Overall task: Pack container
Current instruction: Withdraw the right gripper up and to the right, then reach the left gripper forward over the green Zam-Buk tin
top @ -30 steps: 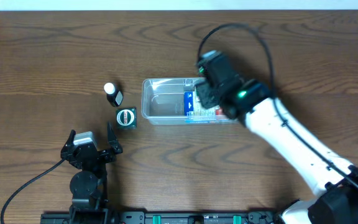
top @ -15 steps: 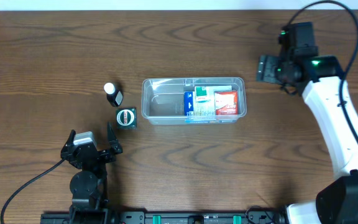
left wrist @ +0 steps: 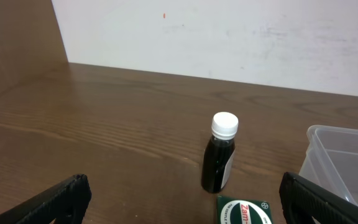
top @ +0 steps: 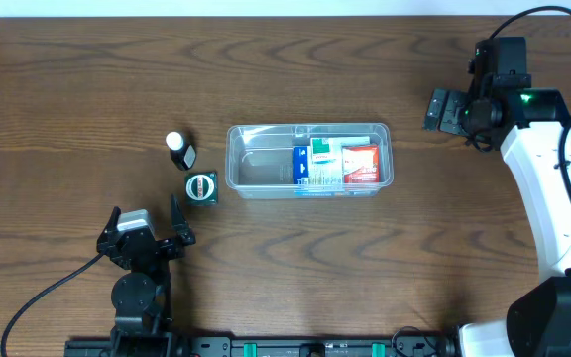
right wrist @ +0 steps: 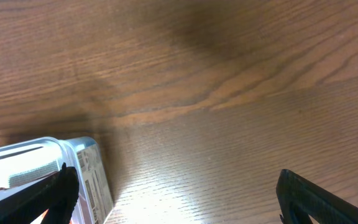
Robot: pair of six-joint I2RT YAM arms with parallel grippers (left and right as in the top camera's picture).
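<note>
While my left gripper [left wrist: 179, 198] and right gripper [right wrist: 176, 200] stand wide open, the clear, round-cornered plastic container [top: 258, 171] holds printed boxes [top: 340, 165].

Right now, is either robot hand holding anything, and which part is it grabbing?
No, nothing is held. The left gripper is open and empty. The right gripper is open too, off to the side of the container, touching nothing.

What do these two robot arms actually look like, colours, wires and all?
The right arm has smooth white shells over black joints, a small green light near its black wrist, and a black cable looping above it. The left arm is black, with a silvery block behind its fingers and a black cable trailing off. Each ends in two dark, flat fingers.
</note>
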